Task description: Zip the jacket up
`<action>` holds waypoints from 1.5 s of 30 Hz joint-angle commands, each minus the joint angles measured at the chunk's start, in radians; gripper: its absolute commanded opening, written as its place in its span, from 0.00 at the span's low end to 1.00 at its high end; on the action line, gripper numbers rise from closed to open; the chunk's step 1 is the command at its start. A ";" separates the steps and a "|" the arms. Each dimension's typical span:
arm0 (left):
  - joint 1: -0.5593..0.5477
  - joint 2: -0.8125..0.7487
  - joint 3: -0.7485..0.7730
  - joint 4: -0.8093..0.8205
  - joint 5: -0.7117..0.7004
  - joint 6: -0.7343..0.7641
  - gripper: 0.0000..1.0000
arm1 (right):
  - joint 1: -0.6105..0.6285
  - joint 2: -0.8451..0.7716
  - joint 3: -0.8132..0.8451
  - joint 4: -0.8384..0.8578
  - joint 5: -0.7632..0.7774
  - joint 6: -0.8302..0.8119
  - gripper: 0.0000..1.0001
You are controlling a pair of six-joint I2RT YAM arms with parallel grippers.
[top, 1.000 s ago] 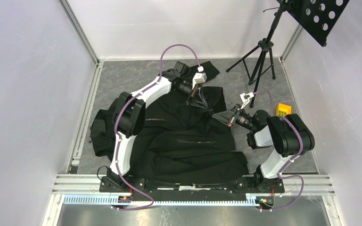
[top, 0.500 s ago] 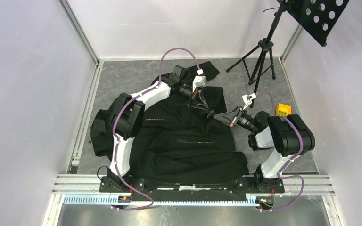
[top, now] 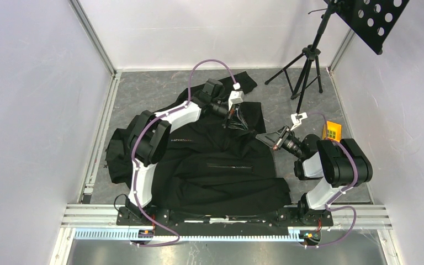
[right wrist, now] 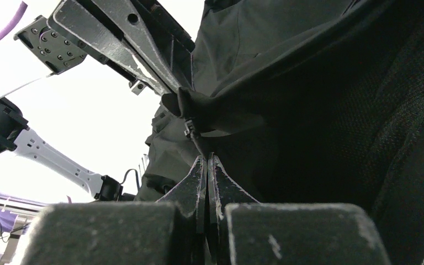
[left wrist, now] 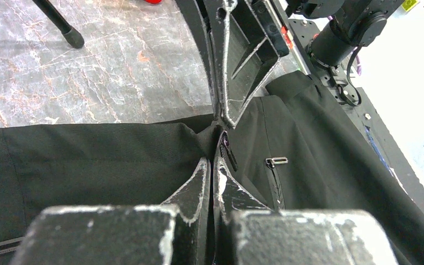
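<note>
Across the table's middle, reaching its near edge, lies the black jacket. Left gripper and right gripper, tips nearly meeting, both clamped on its front zipper edge.

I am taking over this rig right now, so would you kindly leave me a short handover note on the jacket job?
Left tool: shut, pinching the jacket at its front edge.
Right tool: shut, facing the left one closely, gripping at the front zipper; whether it holds the pull itself I cannot tell.
Jacket: lies spread on the table, between both arms.
Done: both grips set at the zipper.
Left: run the slider along the front; how far it is closed is not visible.
</note>
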 commanded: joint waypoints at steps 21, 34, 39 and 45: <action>0.018 -0.323 -0.277 0.421 -0.459 -0.678 0.61 | 0.000 -0.057 -0.015 0.479 0.010 -0.048 0.00; -0.236 -0.510 -0.842 0.959 -1.240 -1.544 0.62 | 0.000 -0.084 -0.038 0.479 0.026 -0.053 0.00; -0.261 -0.357 -0.846 1.174 -1.289 -1.634 0.60 | -0.002 -0.099 -0.045 0.479 0.029 -0.055 0.00; -0.284 -0.281 -0.815 1.199 -1.337 -1.645 0.59 | -0.003 -0.103 -0.047 0.479 0.029 -0.052 0.00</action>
